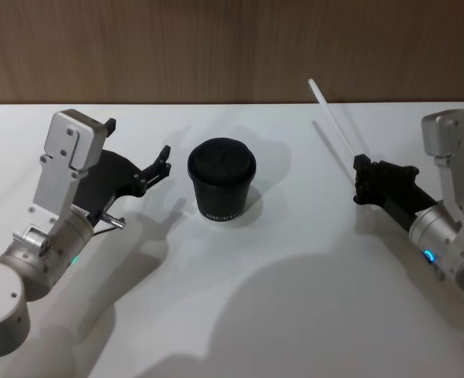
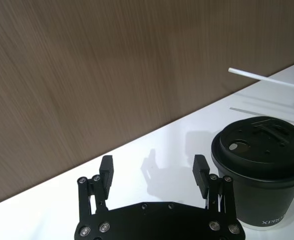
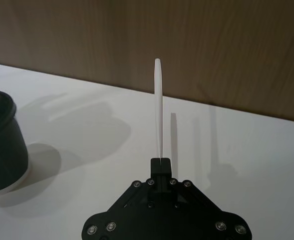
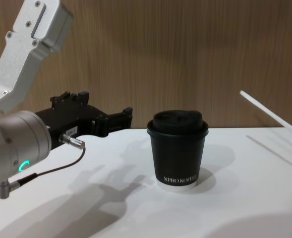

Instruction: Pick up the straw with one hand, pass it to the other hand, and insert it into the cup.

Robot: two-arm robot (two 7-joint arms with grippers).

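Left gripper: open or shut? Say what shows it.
Open. The left gripper has its fingers wide apart, bare table between them, holding nothing, beside the cup.

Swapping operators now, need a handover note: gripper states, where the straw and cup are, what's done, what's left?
Right gripper: shut on one end of the long thin white straw, which is held off the white table and slants up toward the wooden wall.
Left gripper: open and empty, above the table on the robot's left of the black paper coffee cup, not touching it.
Cup: upright mid-table, black domed lid on.
Done: straw picked up.
Left: pass the straw to the left gripper, then insert it into the cup.
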